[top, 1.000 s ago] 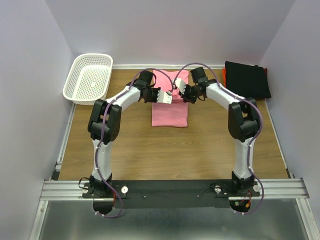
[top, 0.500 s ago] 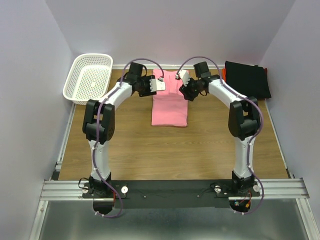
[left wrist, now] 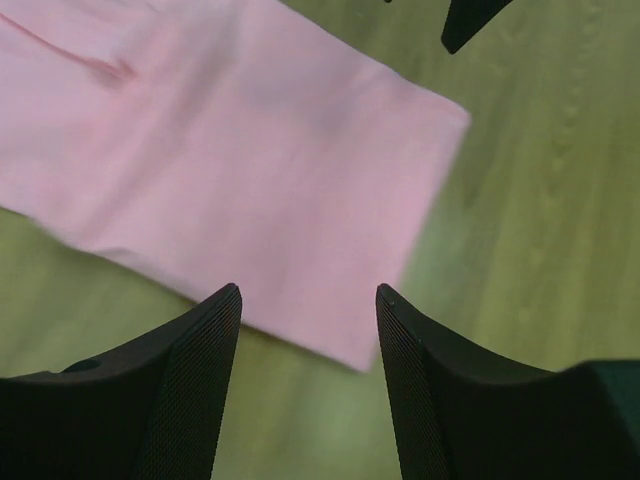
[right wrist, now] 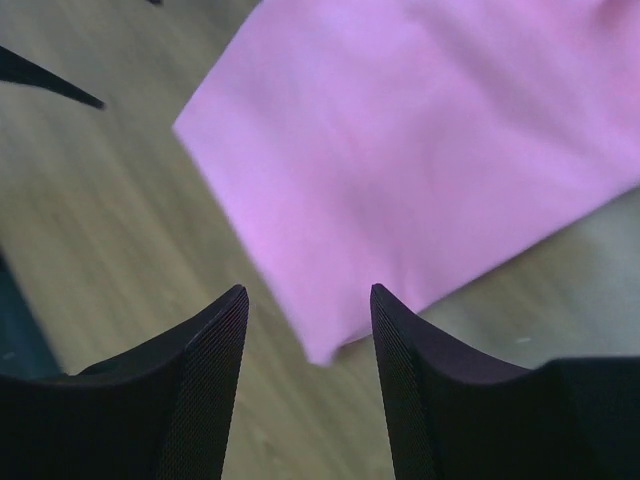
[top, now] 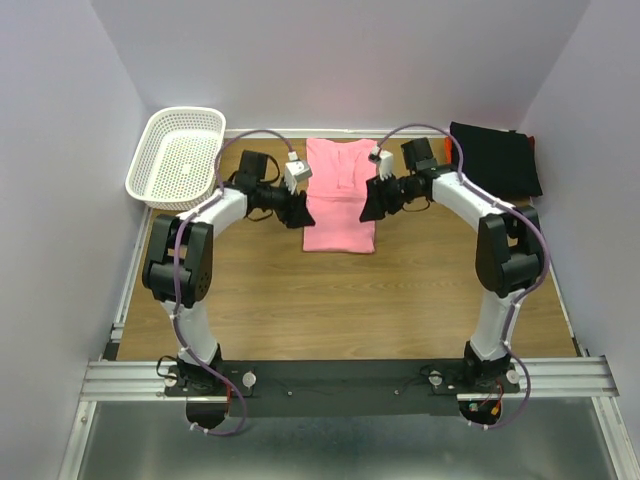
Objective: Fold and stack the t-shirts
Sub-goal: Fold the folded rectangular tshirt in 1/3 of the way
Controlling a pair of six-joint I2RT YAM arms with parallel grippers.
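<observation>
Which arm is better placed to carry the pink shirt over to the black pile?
Probably the right. The right pincer hangs open beside the pink shirt, on the side where the black pile lies; the left pincer is across the shirt, farther off.

1. Pale lilac walls (top: 340, 60) close in on three sides, evenly lit, no hard shadows.
2. A wood-grain desk (top: 330, 300) fills the middle, with light trim along its edges.
3. An aluminium rail (top: 130, 380) crosses the near edge, with a grey metal sheet (top: 330, 440) below it.
</observation>
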